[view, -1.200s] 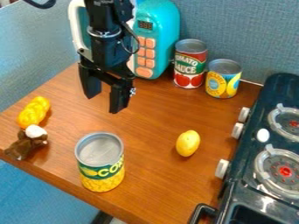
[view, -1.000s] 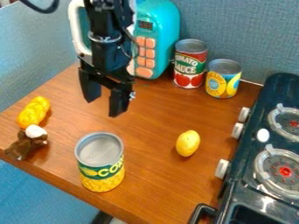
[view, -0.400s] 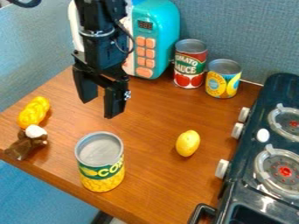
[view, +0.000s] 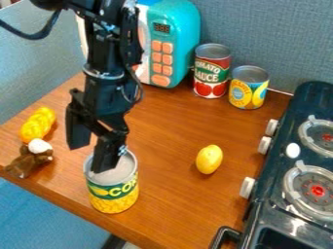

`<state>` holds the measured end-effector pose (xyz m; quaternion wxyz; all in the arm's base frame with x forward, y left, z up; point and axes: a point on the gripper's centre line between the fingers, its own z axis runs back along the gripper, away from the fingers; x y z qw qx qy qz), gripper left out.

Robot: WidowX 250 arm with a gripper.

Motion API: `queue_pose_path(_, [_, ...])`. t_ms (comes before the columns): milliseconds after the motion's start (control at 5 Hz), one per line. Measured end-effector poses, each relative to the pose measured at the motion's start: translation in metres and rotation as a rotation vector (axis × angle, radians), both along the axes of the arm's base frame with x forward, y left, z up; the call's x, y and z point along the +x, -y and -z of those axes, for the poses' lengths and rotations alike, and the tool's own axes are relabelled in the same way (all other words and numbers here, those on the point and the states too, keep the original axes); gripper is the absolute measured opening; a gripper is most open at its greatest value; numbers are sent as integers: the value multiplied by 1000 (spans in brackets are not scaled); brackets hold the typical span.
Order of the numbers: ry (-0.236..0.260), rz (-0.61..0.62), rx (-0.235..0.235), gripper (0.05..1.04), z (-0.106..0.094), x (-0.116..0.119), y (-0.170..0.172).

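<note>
My gripper (view: 89,158) hangs open over the left part of the wooden table, fingers apart with nothing between them. Its right finger overlaps the open-looking grey top of a yellow and green corn can (view: 113,187); I cannot tell whether they touch. The left finger stands to the upper left of that can. A small brown toy with a white top (view: 27,159) and a yellow bumpy toy (view: 38,124) lie to the left of the gripper. To the right of the can lies a yellow lemon (view: 209,159).
A teal toy microwave (view: 172,41) stands at the back behind the arm. Beside it are a red tomato sauce can (view: 211,71) and a yellow and blue can (view: 248,87). A dark toy stove (view: 286,170) runs along the right side, its white knobs facing the table.
My gripper has come down and forward, shifting somewhat left, from the area before the microwave to the corn can. It has stayed open. The objects on the table have kept their places.
</note>
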<state>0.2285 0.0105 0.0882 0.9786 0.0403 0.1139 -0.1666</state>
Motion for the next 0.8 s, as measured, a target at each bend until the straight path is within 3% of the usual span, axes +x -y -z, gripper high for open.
queue_pose_path(400, [-101, -9, 8, 1006, -1, -26, -2])
queue_pose_path(800, [-225, -59, 47, 1006, 29, -30, -5])
